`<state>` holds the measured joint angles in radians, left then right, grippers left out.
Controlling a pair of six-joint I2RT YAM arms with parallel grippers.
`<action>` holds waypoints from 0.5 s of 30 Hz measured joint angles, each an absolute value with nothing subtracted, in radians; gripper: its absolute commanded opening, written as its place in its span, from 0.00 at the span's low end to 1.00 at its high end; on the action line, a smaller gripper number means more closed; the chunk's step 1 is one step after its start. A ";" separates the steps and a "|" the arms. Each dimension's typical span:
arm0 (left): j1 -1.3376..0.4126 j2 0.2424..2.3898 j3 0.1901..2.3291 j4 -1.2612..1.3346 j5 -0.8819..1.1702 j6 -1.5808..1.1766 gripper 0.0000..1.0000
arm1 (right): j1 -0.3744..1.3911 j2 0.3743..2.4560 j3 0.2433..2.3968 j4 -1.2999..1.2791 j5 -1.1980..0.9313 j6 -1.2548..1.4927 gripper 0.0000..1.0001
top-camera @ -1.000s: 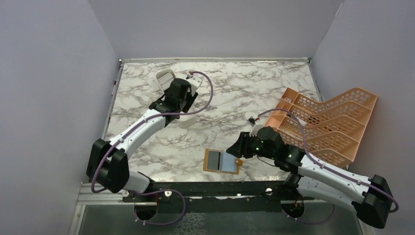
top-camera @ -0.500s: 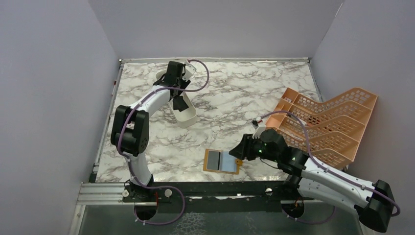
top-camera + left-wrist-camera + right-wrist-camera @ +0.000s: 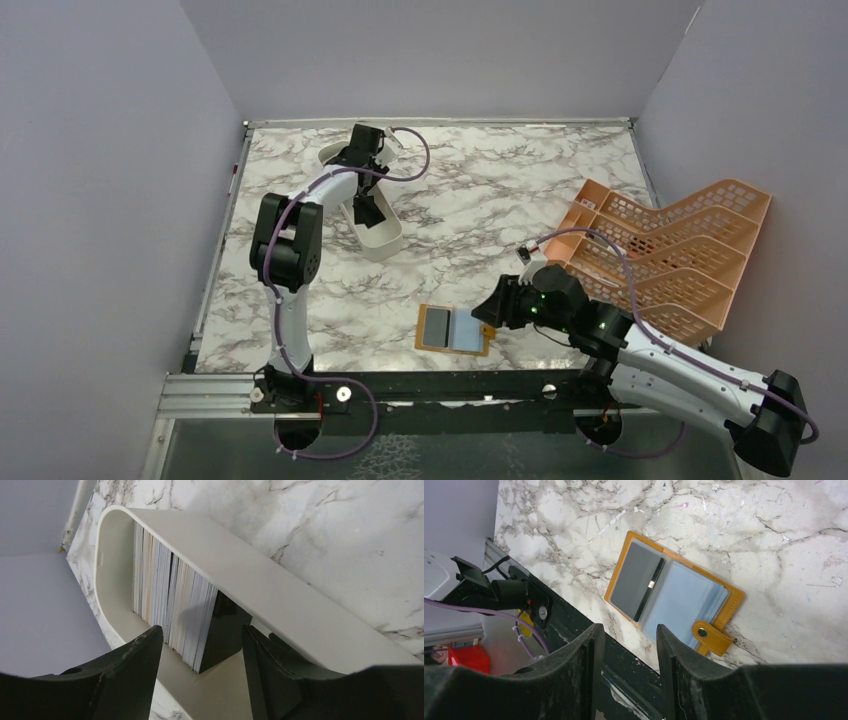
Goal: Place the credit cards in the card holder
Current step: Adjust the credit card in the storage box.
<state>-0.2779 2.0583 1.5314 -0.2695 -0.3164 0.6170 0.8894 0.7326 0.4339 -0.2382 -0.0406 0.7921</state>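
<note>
The left gripper hangs over a long white tray with smooth walls and a rounded end, its two black fingers apart and clamped on nothing. Inside the tray the credit cards stand on edge in a tight pack, thin pale rims side by side, the end card showing a glossy black face. Well apart from them, near the front edge of the grey-veined marble table, the card holder lies open and flat. It is tan-orange leather with stitched borders and a snap tab. One panel shows a dark grey card, the other pale blue. The right gripper hovers above it, fingers spread and empty. An orange plastic lattice rack sits to the right.
</note>
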 measured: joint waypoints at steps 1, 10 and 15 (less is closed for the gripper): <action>-0.278 2.068 1.539 -0.270 -0.324 0.622 0.62 | 0.889 0.734 0.434 -0.242 -0.038 0.793 0.48; -0.277 2.124 1.590 -0.272 -0.372 0.652 0.45 | 0.889 0.727 0.434 -0.256 -0.023 0.803 0.48; -0.284 2.131 1.591 -0.272 -0.383 0.666 0.35 | 0.889 0.742 0.434 -0.255 -0.019 0.803 0.48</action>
<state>-0.2844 2.1307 1.5913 -0.2718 -0.3828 0.6662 0.8894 0.7422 0.4339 -0.2554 -0.0193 0.8032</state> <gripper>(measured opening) 0.383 0.476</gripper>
